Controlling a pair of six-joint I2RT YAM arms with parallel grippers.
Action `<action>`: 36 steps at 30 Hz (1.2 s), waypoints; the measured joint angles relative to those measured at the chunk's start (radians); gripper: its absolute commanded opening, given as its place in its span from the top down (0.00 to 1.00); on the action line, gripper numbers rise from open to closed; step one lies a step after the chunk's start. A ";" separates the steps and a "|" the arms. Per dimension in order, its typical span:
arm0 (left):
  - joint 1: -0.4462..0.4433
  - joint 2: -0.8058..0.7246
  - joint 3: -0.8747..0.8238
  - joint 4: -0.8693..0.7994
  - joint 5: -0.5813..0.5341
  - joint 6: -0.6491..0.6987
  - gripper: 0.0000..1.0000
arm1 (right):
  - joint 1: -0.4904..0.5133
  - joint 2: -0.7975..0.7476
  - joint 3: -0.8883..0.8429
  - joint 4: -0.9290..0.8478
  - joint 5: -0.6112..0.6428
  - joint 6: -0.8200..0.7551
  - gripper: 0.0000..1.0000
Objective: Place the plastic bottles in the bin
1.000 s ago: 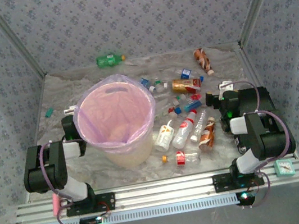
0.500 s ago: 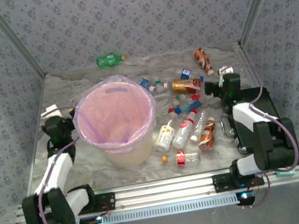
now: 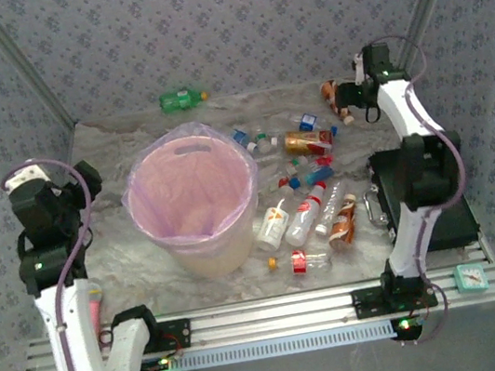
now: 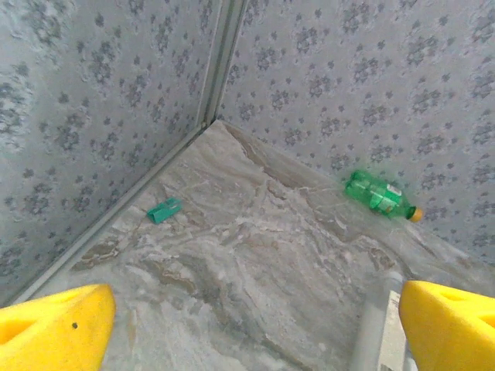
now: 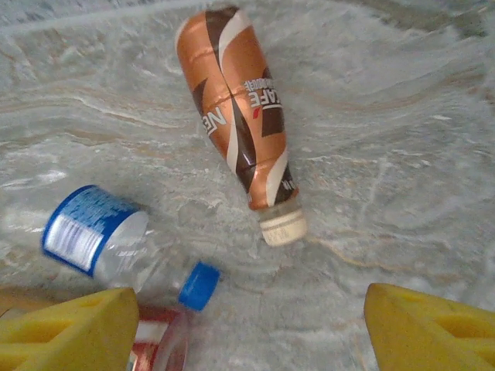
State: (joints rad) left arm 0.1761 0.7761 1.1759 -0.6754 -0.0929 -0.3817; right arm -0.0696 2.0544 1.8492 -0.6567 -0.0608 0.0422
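Note:
The bin (image 3: 219, 250), a beige bucket lined with a pink bag, stands left of centre. Several plastic bottles (image 3: 311, 205) lie in a cluster to its right. A green bottle (image 3: 179, 98) lies at the back wall, also in the left wrist view (image 4: 379, 195). My right gripper (image 5: 251, 332) hangs open just above a brown bottle with a white cap (image 5: 236, 108), with nothing between its fingers. In the top view my right gripper (image 3: 352, 101) is at the back right, by that bottle (image 3: 334, 95). My left gripper (image 4: 251, 340) is open, raised over the table's left side, empty.
A clear bottle with a blue label (image 5: 97, 232) and blue cap lies beside my right gripper's left finger, next to a red-labelled one (image 5: 155, 344). A small teal object (image 4: 164, 209) lies near the left wall. A black case (image 3: 440, 211) sits at the right edge.
Both arms have unfolded. The left one rose high at the left side. The right one reached to the back right, over the brown bottle.

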 measured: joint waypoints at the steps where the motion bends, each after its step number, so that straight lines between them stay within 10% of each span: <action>1: 0.000 -0.003 0.035 -0.040 0.013 0.003 0.10 | 0.000 0.056 0.056 -0.034 -0.002 -0.003 0.22; 12: -0.122 0.101 0.111 -0.164 0.370 -0.013 0.13 | 0.001 0.460 0.563 -0.283 -0.001 -0.006 0.22; 24: -0.288 0.168 0.057 -0.189 0.359 -0.013 0.16 | -0.005 0.549 0.607 -0.316 -0.008 -0.005 0.32; 36: -0.303 0.195 0.031 -0.183 0.313 -0.021 0.14 | -0.017 0.568 0.607 -0.312 -0.006 -0.012 0.63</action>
State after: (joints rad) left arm -0.1272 0.9707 1.2072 -0.8585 0.2203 -0.4023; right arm -0.0868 2.6221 2.4561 -0.9684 -0.0673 0.0299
